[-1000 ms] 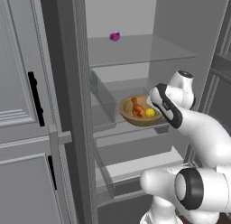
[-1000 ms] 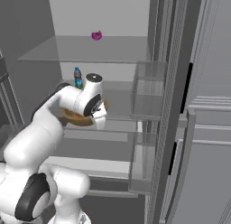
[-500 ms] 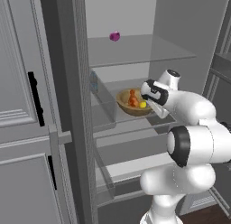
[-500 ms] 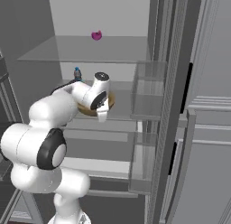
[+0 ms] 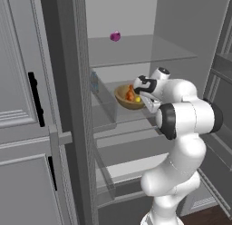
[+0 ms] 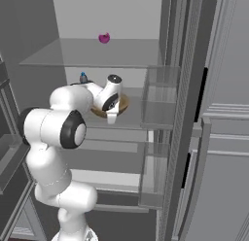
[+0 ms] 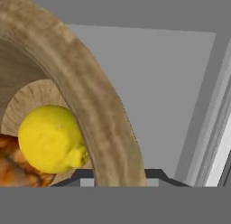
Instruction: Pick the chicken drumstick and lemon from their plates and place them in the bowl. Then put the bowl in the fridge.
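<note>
Bowl (image 5: 123, 98) is being held at its near rim by the end effector (image 5: 146, 98), clamped on the thick wooden edge, over the middle glass shelf (image 5: 105, 116) inside the open fridge (image 6: 58, 16). Lemon (image 7: 50, 139) and chicken drumstick (image 7: 18, 165) are lying together inside the bowl, touching. Open room is being left on the shelf to the bowl's right, while a blue-capped bottle (image 6: 83, 77) is standing near its far side and a small magenta thing (image 5: 115, 36) is sitting on the shelf above.

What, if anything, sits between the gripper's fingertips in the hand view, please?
The bowl: its thick wooden rim runs up between the fingertips, with the lemon and chicken drumstick inside it.
</note>
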